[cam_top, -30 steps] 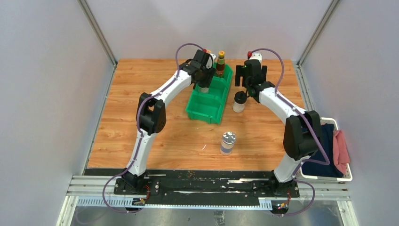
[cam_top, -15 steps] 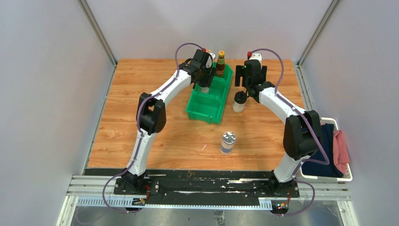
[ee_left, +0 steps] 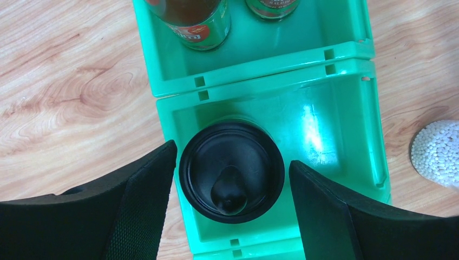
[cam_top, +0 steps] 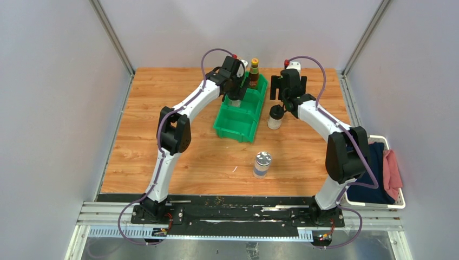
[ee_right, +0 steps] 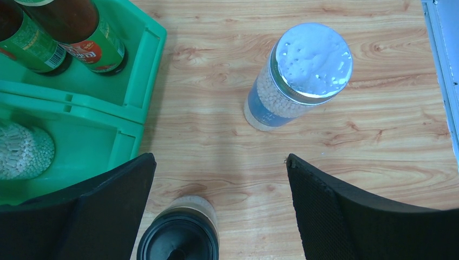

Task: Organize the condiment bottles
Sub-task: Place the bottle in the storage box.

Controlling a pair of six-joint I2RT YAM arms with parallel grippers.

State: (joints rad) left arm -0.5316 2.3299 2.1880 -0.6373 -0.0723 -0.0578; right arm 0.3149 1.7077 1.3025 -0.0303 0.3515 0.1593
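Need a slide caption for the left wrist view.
Left end effector open around a black-capped shaker in the middle compartment of the green bin, two sauce bottles in the next.

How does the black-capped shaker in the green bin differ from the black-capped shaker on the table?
The shaker in the bin sits in the middle compartment of the green bin, within the open left tool; the shaker on the table sits on wood beside it, below the open right tool. Both stand upright with black caps.
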